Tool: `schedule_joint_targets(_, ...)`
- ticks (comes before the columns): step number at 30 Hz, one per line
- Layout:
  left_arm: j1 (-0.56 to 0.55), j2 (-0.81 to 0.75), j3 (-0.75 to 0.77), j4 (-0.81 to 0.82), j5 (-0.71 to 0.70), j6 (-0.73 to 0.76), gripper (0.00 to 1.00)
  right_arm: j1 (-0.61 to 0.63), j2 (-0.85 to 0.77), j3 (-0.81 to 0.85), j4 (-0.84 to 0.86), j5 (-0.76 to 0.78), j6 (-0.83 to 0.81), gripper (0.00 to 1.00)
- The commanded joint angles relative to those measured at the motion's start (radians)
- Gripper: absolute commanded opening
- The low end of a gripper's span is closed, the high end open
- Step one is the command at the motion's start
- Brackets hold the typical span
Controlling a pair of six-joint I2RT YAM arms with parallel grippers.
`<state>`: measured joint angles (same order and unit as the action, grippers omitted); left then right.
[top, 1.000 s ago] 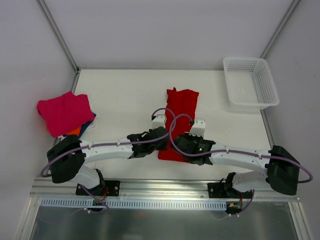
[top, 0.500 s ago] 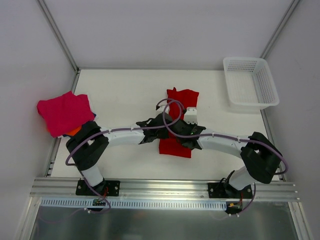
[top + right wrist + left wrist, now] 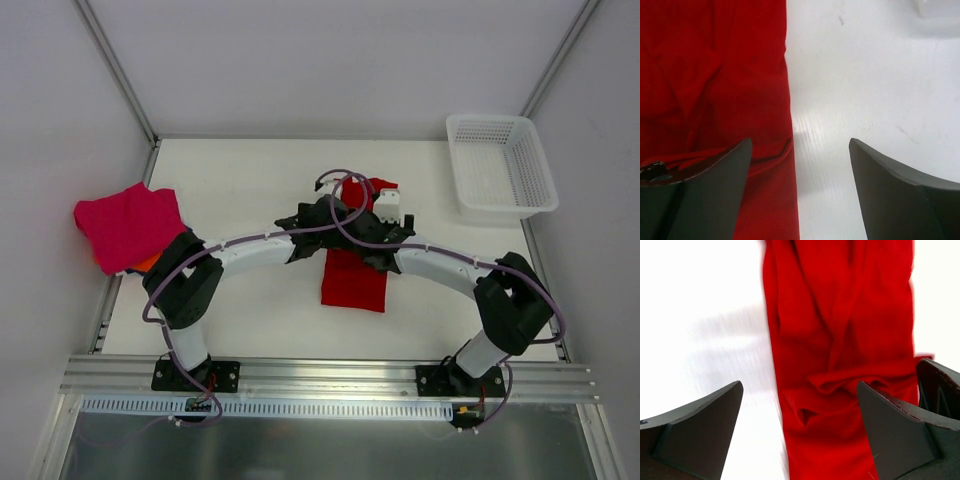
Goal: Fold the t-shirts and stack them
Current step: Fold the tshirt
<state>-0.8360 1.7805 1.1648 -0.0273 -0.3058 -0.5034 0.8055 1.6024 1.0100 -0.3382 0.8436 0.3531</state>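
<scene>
Our wrist views show left gripper (image 3: 799, 390) and right gripper (image 3: 800, 145) open over the red t-shirt (image 3: 840, 315). Overhead adds the pink t-shirt (image 3: 125, 225), table's (image 3: 240, 180) left edge.

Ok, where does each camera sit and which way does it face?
Top external: above and behind the bases, looking down on the table; left arm, right arm, red shirt, basket.
Left wrist: on left arm, looking down past the open left gripper at the shirt.
Right wrist: likewise, open right gripper, shirt's right edge.
Shared: red shirt.
</scene>
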Motion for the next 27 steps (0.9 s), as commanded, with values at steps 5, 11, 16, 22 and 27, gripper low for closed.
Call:
schedule_joint_targets(5,-0.006,-0.039,0.21,-0.039,-0.022,0.112,0.99,-0.058,-0.042,0.163,0.044,0.046,-0.193,0.85)
schedule_joint_targets(11,-0.006,-0.202,0.049,-0.043,0.0,0.023,0.99,-0.04,-0.182,0.063,0.062,-0.075,-0.178,0.77)
schedule_joint_targets(16,-0.012,-0.266,-0.072,-0.026,0.073,-0.055,0.61,0.006,-0.285,-0.085,0.117,-0.227,-0.108,0.39)
schedule_joint_targets(22,-0.034,-0.256,-0.223,0.004,0.129,-0.142,0.0,0.125,-0.246,-0.111,0.077,-0.242,-0.033,0.0)
schedule_joint_targets(27,-0.054,-0.279,-0.342,0.151,0.197,-0.178,0.0,0.176,-0.211,-0.171,0.123,-0.256,0.043,0.01)
